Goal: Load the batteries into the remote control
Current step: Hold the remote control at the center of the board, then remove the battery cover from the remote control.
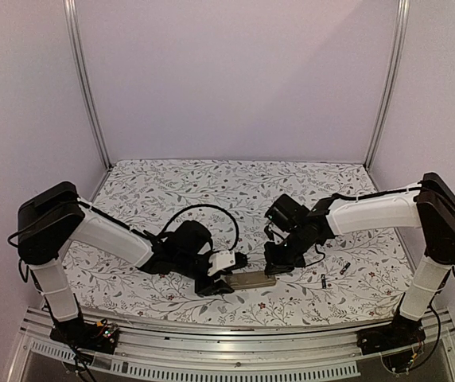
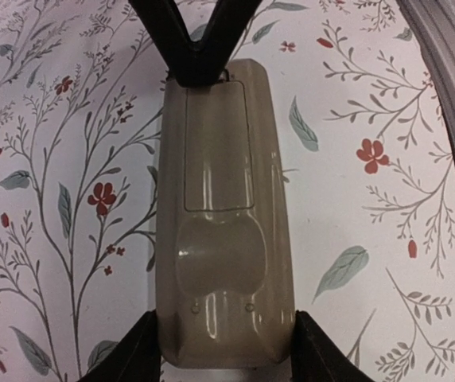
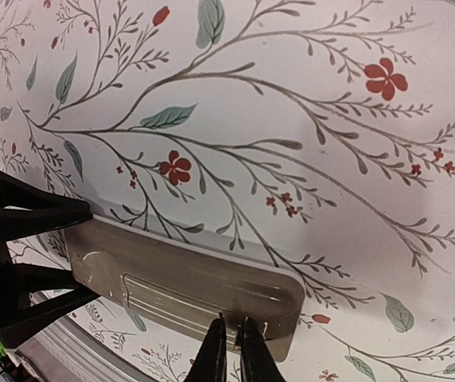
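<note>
From above, the slim grey-beige plastic remote control [image 1: 253, 279] lies back-up on the white floral-print tablecloth [image 1: 211, 183], near the front edge and between the two arms. Its long axis runs left to right. The black two-finger left gripper [image 1: 219, 285] is at its left end and the black right gripper [image 1: 279, 269] at its right end. Two tiny dark cylindrical batteries lie on the cloth to the right of the remote. One [image 1: 324, 279] is close to the right gripper and the other [image 1: 344, 267] is a little farther right. Both are apart from the remote, and which way their ends point is too small to tell.

In the left wrist view the remote runs straight away from the camera. Its rounded, hollowed end is nearest and its rectangular back cover panel [image 2: 215, 143] sits farther up, closed. The left gripper's fingers [image 2: 144, 354] stand at a medium spread against the two long sides of the near end, and no gap shows. The right gripper's dark fingers meet in a V on the far end.

In the right wrist view the remote slants from upper left to lower right. The right gripper's fingertips [image 3: 214, 354] are drawn almost together with only a thin slit between them. They hold nothing and rest on the remote's back at the right end of the cover. The left gripper brackets the far left end.
</note>
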`<control>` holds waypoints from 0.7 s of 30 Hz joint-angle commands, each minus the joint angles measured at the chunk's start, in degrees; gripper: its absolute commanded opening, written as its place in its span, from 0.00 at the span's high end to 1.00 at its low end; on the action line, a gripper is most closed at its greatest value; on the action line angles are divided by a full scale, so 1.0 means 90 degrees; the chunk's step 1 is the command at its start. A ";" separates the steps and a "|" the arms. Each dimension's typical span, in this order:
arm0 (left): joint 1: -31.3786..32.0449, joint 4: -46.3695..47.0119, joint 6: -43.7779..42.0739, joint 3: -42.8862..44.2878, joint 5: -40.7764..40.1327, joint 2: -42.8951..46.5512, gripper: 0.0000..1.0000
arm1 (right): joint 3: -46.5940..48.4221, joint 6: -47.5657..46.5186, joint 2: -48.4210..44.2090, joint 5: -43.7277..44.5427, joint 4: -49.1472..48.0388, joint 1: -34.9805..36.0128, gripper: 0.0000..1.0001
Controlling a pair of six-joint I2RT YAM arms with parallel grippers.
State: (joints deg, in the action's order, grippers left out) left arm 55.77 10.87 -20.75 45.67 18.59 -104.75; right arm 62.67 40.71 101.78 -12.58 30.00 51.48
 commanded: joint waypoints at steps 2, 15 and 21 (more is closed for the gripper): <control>0.0097 0.0100 0.0031 -0.0022 0.0070 -0.0087 0.51 | 0.0048 -0.0101 0.0245 0.0127 0.0334 0.0116 0.93; 0.0124 0.0091 0.0041 -0.0019 0.0037 -0.0082 0.56 | 0.0373 -0.0177 0.0306 0.0319 0.0830 0.0188 0.92; 0.0139 0.0091 0.0040 -0.0031 0.0010 -0.0080 0.56 | 0.0305 -0.0187 0.0532 0.0284 0.0679 0.0188 0.93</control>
State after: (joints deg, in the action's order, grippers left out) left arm 55.86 10.87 -20.64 45.67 18.55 -104.75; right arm 65.63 39.59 103.26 -10.90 35.51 52.56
